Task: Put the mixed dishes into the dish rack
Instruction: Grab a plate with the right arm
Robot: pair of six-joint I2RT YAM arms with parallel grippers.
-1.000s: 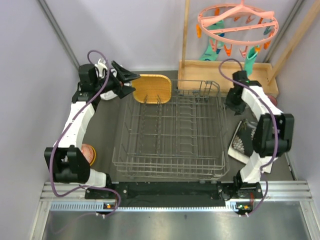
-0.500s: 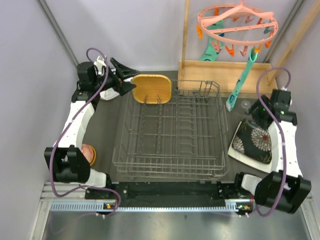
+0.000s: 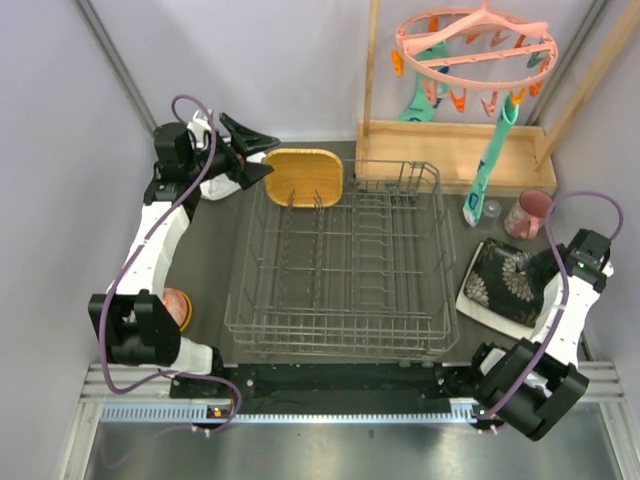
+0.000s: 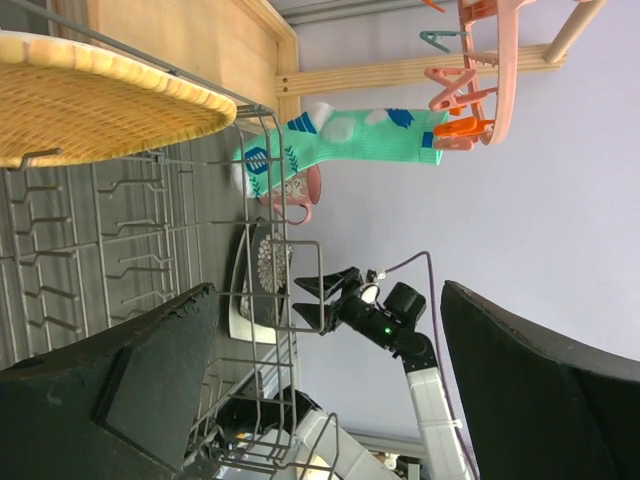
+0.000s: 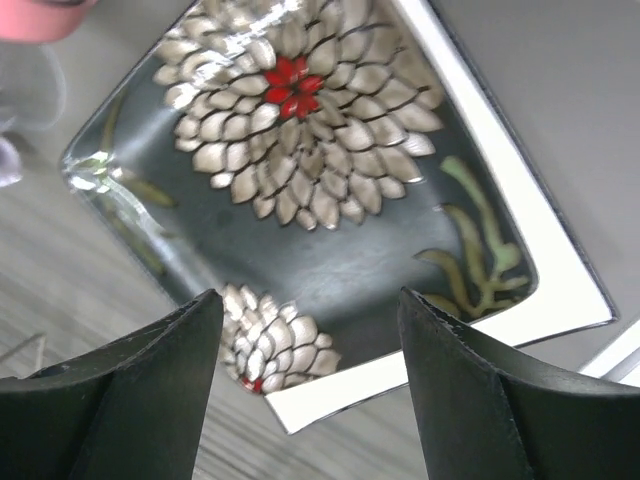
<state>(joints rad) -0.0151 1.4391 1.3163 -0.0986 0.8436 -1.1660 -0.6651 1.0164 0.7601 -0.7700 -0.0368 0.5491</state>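
The dish rack (image 3: pixel 345 265) is a grey wire basket mid-table with only the yellow plate in it. The yellow wooden plate (image 3: pixel 303 178) leans at its far left corner. My left gripper (image 3: pixel 270 153) hovers open just left of that plate (image 4: pixel 100 100), holding nothing. The black floral square plate (image 3: pixel 503 280) lies right of the rack on a white-edged pale plate (image 5: pixel 565 285). My right gripper (image 3: pixel 543 278) is open above its right side. The pink cup (image 3: pixel 527 213) and the small clear glass (image 3: pixel 491 210) stand behind it. An orange bowl (image 3: pixel 178 305) peeks out beside the left arm.
A pink round peg hanger (image 3: pixel 475 45) hangs at the back right. From it a teal sock (image 3: pixel 487 170) dangles down beside the glass. A light wooden tray (image 3: pixel 450 150) stands behind the rack. Grey walls close in on both sides.
My right arm swung from the rack's far right corner out and down to the black floral plate, its jaws opening wider. The cup and glass came into view. The left arm stayed put.
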